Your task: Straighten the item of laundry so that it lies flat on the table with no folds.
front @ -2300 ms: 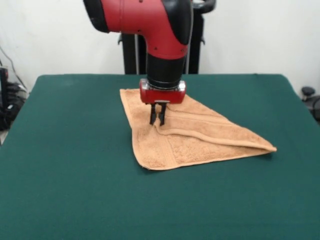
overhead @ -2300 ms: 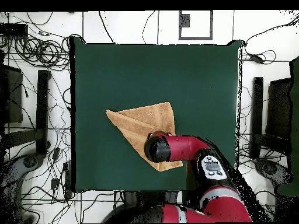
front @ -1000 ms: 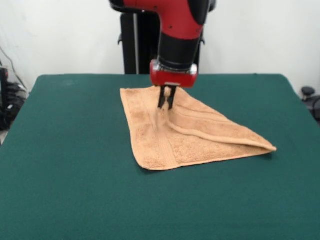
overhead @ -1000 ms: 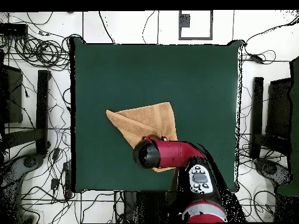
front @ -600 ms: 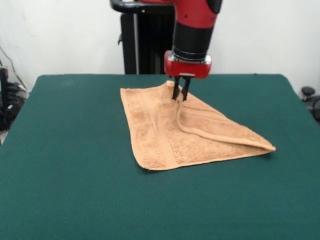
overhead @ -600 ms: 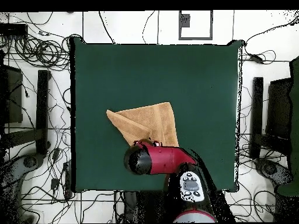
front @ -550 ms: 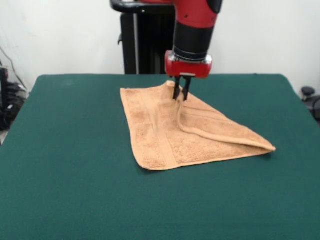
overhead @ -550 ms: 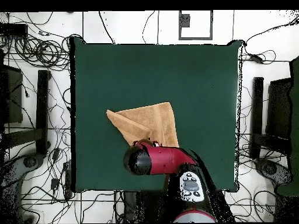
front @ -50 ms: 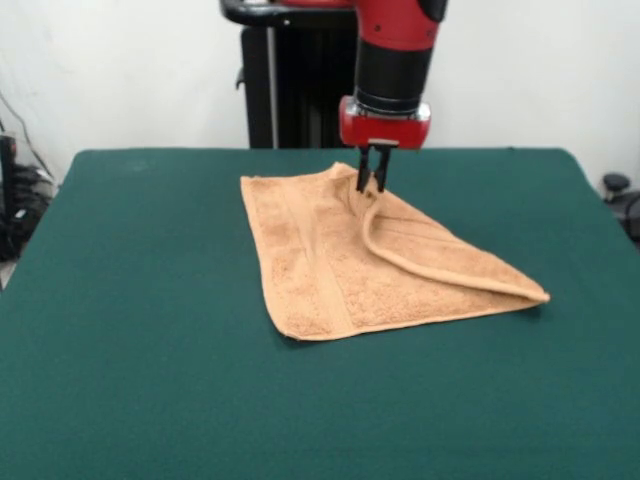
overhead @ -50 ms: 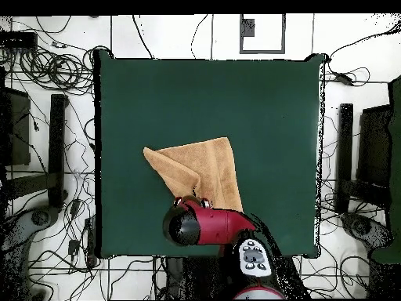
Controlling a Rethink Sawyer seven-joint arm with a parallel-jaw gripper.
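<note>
Gripper pinches the folded-over flap of the towel near its far edge, lifting it to unfold across the counter.

We count one tan-orange terry towel, and it is the only loose item on the one dark green table. One red and black robot arm comes down over it, ending in one hand with two dark fingers. Behind the table we count one black pedestal. In the overhead view we again find one towel, one table and one arm.
</note>
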